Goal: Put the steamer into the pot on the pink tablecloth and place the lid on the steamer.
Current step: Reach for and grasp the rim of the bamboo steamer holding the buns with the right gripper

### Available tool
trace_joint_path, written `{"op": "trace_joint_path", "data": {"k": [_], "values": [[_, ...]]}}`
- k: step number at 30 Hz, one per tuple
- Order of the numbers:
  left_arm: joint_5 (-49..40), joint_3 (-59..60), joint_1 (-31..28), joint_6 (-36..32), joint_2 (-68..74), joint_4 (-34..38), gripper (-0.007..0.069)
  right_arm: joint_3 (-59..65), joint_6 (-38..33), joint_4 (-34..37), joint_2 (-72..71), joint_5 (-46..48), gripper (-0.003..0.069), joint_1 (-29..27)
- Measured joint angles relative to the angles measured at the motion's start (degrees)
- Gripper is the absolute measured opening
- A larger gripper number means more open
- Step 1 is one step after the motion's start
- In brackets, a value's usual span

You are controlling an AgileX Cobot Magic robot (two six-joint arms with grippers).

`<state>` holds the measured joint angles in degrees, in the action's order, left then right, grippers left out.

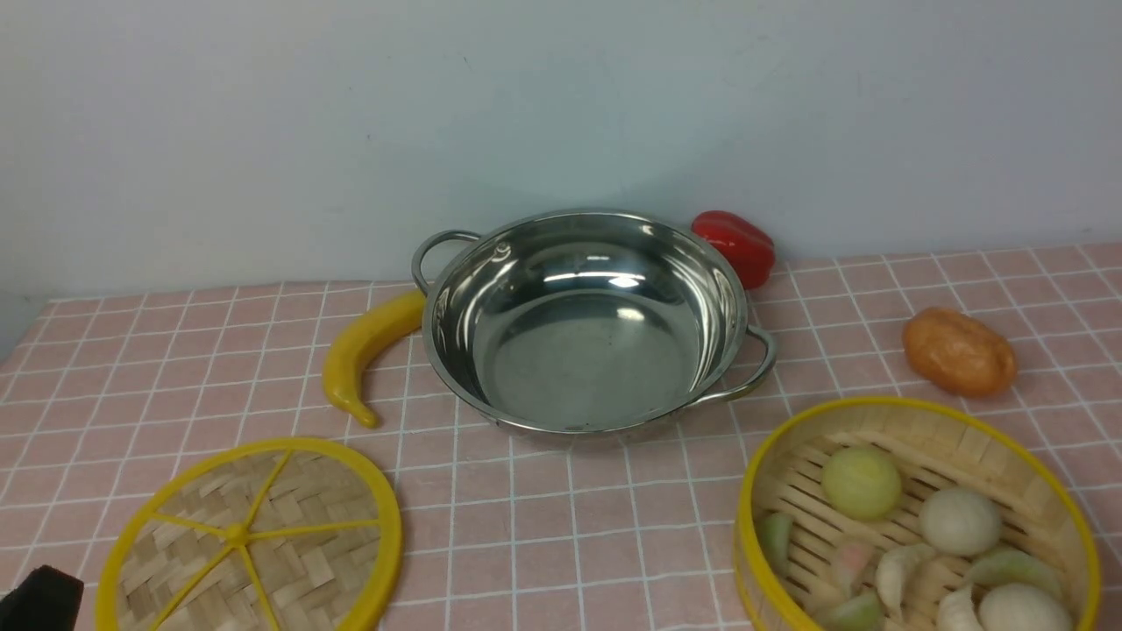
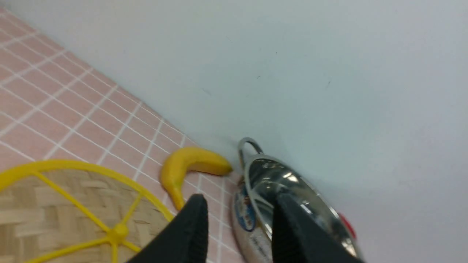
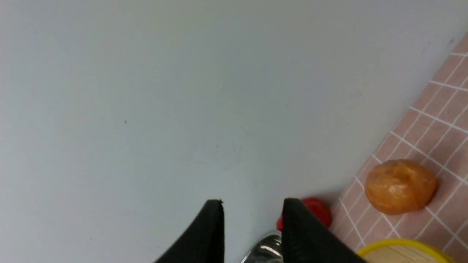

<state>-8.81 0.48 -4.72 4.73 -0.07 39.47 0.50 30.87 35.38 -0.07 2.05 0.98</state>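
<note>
The shiny steel pot [image 1: 585,320] stands empty on the pink tablecloth [image 1: 543,517] near the back wall. The steamer [image 1: 916,517], a yellow-rimmed bamboo basket holding several dumplings, sits at the front right. The flat woven lid [image 1: 250,536] lies at the front left. My left gripper [image 2: 239,204] is open and empty above the lid's edge [image 2: 84,204], with the pot [image 2: 289,204] ahead of it. Only a dark corner of it [image 1: 39,600] shows in the front view. My right gripper [image 3: 252,208] is open and empty, raised near the steamer's rim [image 3: 402,248]; the front view does not show it.
A yellow banana [image 1: 368,350] lies left of the pot. A red pepper [image 1: 734,245] sits behind the pot by the wall. An orange potato-like piece [image 1: 960,350] lies behind the steamer. A grey wall closes the back.
</note>
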Motion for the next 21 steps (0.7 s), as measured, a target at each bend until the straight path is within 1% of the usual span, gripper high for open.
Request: {"op": "trace_joint_path", "data": {"k": [3, 8, 11, 13, 16, 18, 20, 21], "values": [[1.6, 0.0, 0.0, 0.4, 0.0, 3.2, 0.0243, 0.0, 0.1, 0.5, 0.0, -1.3, 0.0243, 0.0], [3.7, 0.0, 0.0, 0.8, 0.0, 4.7, 0.0243, 0.0, 1.3, 1.3, 0.0, -2.8, 0.0243, 0.0], [5.5, 0.0, 0.0, 1.8, 0.0, 5.7, 0.0243, 0.0, 6.1, 3.4, 0.0, -8.9, 0.0243, 0.0], [8.0, 0.0, 0.0, 3.9, 0.0, 8.0, 0.0243, 0.0, 10.5, 3.7, 0.0, -17.4, 0.0243, 0.0], [12.6, -2.2, 0.0, 10.1, 0.0, 12.9, 0.0243, -0.5, 15.1, 2.3, 0.0, -31.3, 0.0243, 0.0], [16.8, -6.2, 0.0, 13.2, 0.0, 13.9, 0.0243, -2.9, 15.5, -0.3, -0.1, -40.8, 0.0243, 0.0], [22.9, -10.7, 0.0, 14.6, -0.1, 13.1, 0.0243, -7.2, 12.7, -2.7, 0.0, -49.8, 0.0243, 0.0], [24.2, -12.2, 0.0, 14.6, -0.1, 12.2, 0.0243, -7.7, 11.6, -2.8, 0.2, -51.2, 0.0243, 0.0]]}}
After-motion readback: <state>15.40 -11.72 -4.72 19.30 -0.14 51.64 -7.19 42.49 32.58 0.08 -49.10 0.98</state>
